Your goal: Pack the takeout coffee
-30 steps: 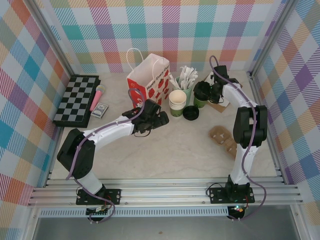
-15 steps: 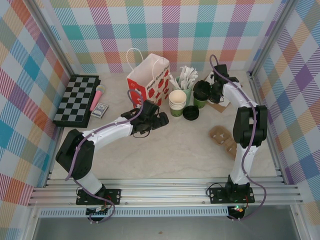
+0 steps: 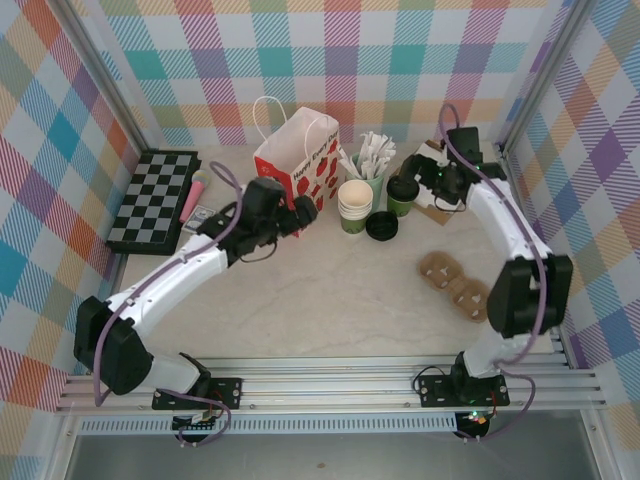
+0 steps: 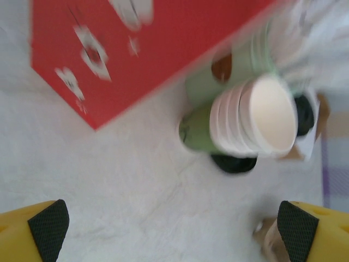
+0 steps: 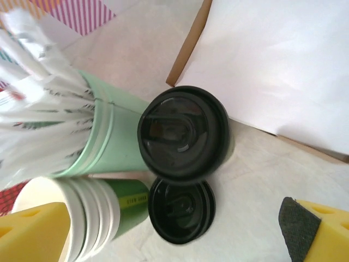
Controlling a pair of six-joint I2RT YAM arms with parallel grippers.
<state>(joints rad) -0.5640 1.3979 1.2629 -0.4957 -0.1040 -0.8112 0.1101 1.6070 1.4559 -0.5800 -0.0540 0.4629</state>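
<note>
The takeout coffee [image 3: 403, 192], a small green cup with a black lid [image 5: 184, 134], stands upright between the cutlery cup and a white sheet. My right gripper [image 3: 434, 180] is just right of it, open, touching nothing; in the right wrist view the lid lies between and beyond the yellow fingers [image 5: 32, 232]. The red-and-white paper bag [image 3: 297, 160] stands open at the back left of the cups. My left gripper [image 3: 299, 211] hovers open in front of the bag [image 4: 136, 49], with bare table between its pads [image 4: 49, 229]. Cream cups half hide the coffee [image 4: 304, 114] there.
A stack of cream cups [image 3: 354, 203], a loose black lid [image 3: 381, 226] and a green cup of white cutlery [image 3: 375, 158] crowd the coffee's left. White paper on cardboard [image 3: 432, 208] lies at its right. A cardboard carrier [image 3: 455, 282] lies at front right, a checkerboard [image 3: 153, 200] far left.
My right gripper has risen beside the coffee and opened fully. My left arm has swung up and left, bringing its gripper close to the bag.
</note>
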